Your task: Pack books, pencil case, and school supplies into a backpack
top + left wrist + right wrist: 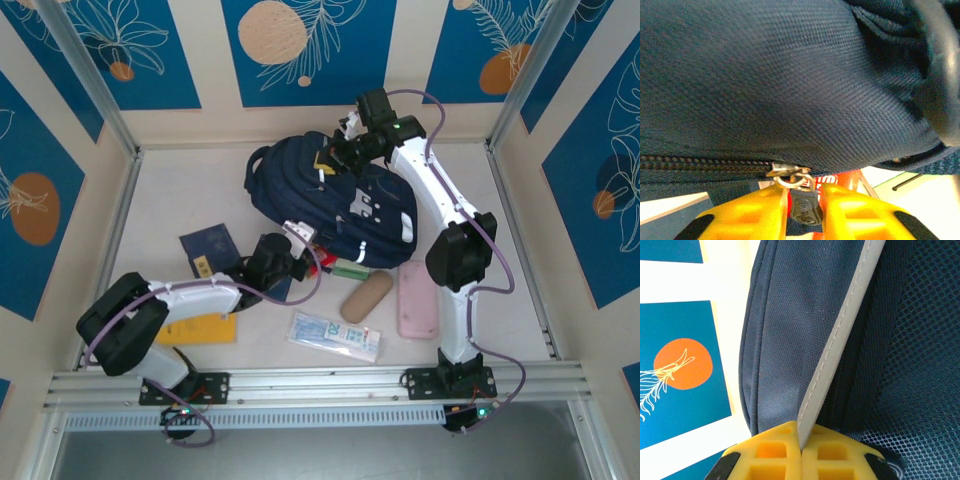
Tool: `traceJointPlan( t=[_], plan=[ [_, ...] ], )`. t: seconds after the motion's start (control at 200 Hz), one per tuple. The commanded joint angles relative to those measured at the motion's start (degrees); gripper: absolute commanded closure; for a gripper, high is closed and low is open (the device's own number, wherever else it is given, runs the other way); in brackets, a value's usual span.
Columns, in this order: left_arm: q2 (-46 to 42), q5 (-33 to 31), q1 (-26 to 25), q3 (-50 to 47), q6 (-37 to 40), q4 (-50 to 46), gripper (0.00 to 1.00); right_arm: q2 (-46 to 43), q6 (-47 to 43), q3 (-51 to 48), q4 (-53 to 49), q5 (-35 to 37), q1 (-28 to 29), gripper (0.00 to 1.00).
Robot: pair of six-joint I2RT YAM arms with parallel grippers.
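Note:
The navy backpack [335,200] lies in the middle of the table. At its near edge my left gripper [303,246] is closing on the black zipper pull [803,210], just below the metal slider [787,172]. At the bag's far end my right gripper [337,152] is shut on a grey strap [840,340] of the backpack. A navy book [208,245] and an orange-yellow book [200,328] lie to the left. The red box [840,179] and a green pad [348,270] sit by the bag's near edge. A tan pencil case [366,295] and a clear packet [335,335] lie in front.
A pink pouch [416,298] lies beside the right arm's base. The table's metal rail [320,382] runs along the near edge, and patterned blue walls close in the back and sides.

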Motion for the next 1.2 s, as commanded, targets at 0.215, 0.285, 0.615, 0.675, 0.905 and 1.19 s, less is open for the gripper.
traceJointPlan(
  t=[0.215,0.285,0.615,0.675,0.905,1.19],
  plan=[
    [-0.2,1.72,0.48,1.65,-1.67,-0.15,1.0,-4.79,0.18,-0.21,3.28,-3.19,-0.31,1.0],
    [-1.5,1.48,0.49,0.87,-1.8,-0.3,1.0,-4.83,-0.24,-0.15,2.99,-2.53,-0.42,1.0],
    [-6.62,-1.61,1.71,-1.13,-2.44,-4.54,1.0,-3.85,-5.08,0.5,-1.26,5.83,0.46,1.0],
    [-7.18,-1.61,2.51,-1.13,-3.53,-5.7,1.0,-3.65,-5.83,0.81,-1.85,7.11,0.73,1.0],
    [-9.58,-1.56,5.94,-1.05,-9.18,-10.54,1.0,-3.22,-9.06,1.87,-4.11,12.81,1.79,1.0],
    [-13.96,2.82,15.27,3.72,-16.24,-21.54,1.0,-1.64,-13.57,3.1,-6.2,18.29,3.47,1.0]
  ],
)
